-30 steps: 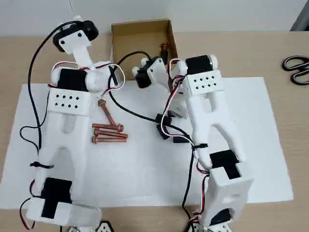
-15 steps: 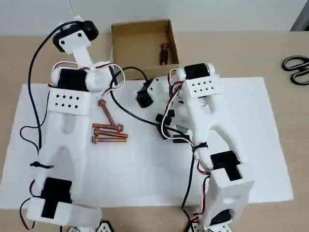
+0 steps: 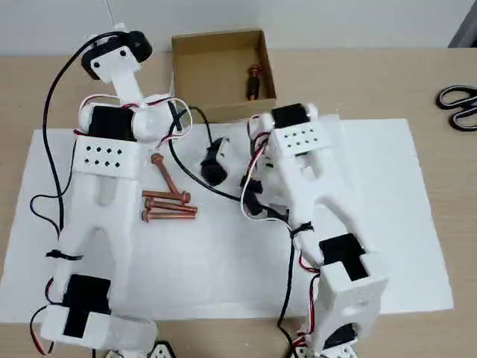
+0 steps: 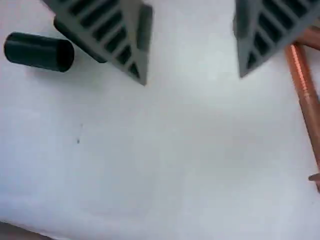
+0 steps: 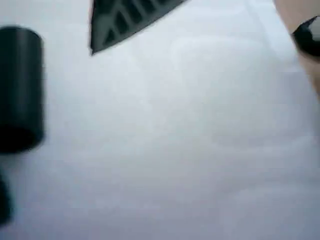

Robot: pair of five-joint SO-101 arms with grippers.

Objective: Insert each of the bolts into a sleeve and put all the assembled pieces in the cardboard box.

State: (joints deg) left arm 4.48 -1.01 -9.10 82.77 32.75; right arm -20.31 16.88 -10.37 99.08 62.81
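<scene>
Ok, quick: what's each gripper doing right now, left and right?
Left gripper: open, holding nothing.
Right gripper: cannot tell whether open or shut.

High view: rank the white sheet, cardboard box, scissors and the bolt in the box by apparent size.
1. white sheet
2. cardboard box
3. scissors, partly cut off at the edge
4. bolt in the box

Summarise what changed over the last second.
Right arm pulled back from the cardboard box onto the white sheet; the bolt-and-sleeve piece, in the box before, still lies inside. Left arm and loose bolts stayed put.
</scene>
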